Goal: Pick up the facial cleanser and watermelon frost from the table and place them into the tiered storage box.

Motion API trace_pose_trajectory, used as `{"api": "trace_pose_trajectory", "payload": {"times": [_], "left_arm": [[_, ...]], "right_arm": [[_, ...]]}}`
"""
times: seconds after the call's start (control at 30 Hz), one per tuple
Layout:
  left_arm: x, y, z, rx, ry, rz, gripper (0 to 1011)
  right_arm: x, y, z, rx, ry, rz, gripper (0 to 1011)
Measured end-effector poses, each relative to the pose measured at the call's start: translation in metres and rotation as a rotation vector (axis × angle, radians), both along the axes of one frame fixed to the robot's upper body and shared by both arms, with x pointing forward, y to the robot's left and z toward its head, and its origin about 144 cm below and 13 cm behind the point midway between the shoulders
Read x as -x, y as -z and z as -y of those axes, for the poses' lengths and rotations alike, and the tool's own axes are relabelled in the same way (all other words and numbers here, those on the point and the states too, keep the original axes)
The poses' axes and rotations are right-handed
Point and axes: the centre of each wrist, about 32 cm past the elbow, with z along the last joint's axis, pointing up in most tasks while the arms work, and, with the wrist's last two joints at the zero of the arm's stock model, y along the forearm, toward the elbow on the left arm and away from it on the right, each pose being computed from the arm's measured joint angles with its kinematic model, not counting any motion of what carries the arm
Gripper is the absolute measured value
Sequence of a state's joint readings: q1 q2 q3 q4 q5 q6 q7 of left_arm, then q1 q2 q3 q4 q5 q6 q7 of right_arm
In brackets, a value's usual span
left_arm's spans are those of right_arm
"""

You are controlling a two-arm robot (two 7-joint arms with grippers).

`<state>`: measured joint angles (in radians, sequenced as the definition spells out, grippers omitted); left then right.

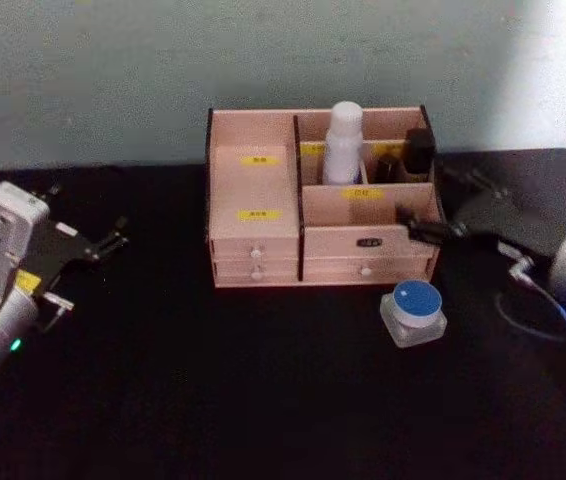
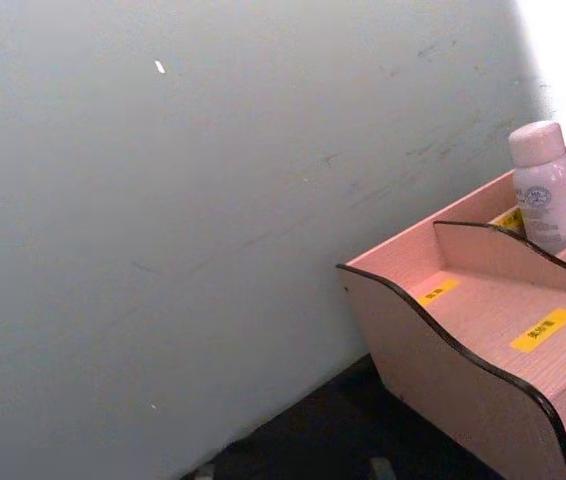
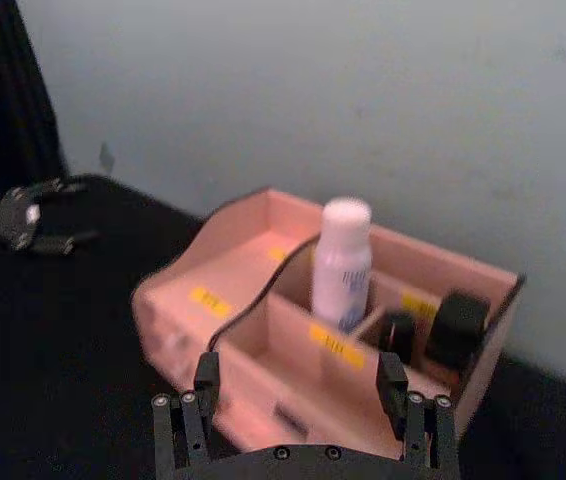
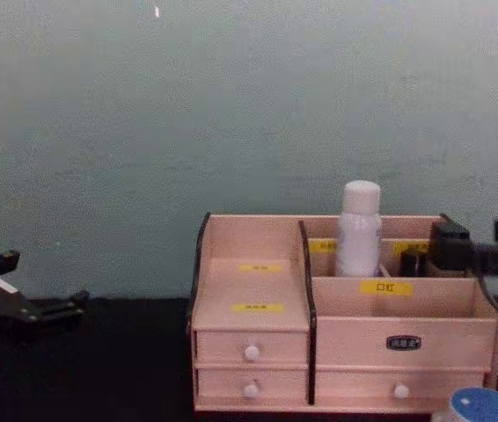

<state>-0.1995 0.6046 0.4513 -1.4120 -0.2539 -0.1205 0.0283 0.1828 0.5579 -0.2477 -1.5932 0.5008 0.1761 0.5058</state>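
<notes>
The facial cleanser [image 1: 343, 143], a tall white bottle, stands upright in a rear compartment of the tiered storage box [image 1: 253, 240]; both also show in the left wrist view, bottle [image 2: 548, 190] and box [image 2: 443, 360]. On the table by the box's front right corner sits the watermelon frost [image 1: 413, 312], a squat jar with a blue lid [image 4: 487, 408]. My right gripper [image 1: 446, 205] hovers open at the box's right end, above and behind the jar, with nothing between its fingers [image 3: 394, 385]. My left gripper [image 1: 103, 240] hovers open above the table, far left of the box.
Two black items [image 3: 453, 330] stand in the box's rear right compartment beside the bottle [image 3: 343, 265]. A grey wall [image 4: 231, 105] rises directly behind the box. Black tabletop [image 1: 213, 390] spreads in front of the box, and a cable [image 1: 528, 320] lies at the right.
</notes>
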Motion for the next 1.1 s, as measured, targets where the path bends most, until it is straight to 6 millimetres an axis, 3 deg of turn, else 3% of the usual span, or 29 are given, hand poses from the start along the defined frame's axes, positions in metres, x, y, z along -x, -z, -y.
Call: {"api": "trace_pose_trajectory", "payload": {"times": [0.17, 0.3, 1.1], "left_arm": [[0.000, 0.000, 0.000, 0.000, 0.000, 0.000, 1001], [0.000, 0.000, 0.000, 0.000, 0.000, 0.000, 1001], [0.000, 0.000, 0.000, 0.000, 0.000, 0.000, 1001]], "right_arm": [[0.025, 0.000, 0.010, 0.034, -0.011, -0.091, 1000], [0.033, 0.004, 0.013, 0.067, -0.016, -0.154, 1000], [0.027, 0.025, 0.005, 0.214, -0.025, -0.301, 1000]]}}
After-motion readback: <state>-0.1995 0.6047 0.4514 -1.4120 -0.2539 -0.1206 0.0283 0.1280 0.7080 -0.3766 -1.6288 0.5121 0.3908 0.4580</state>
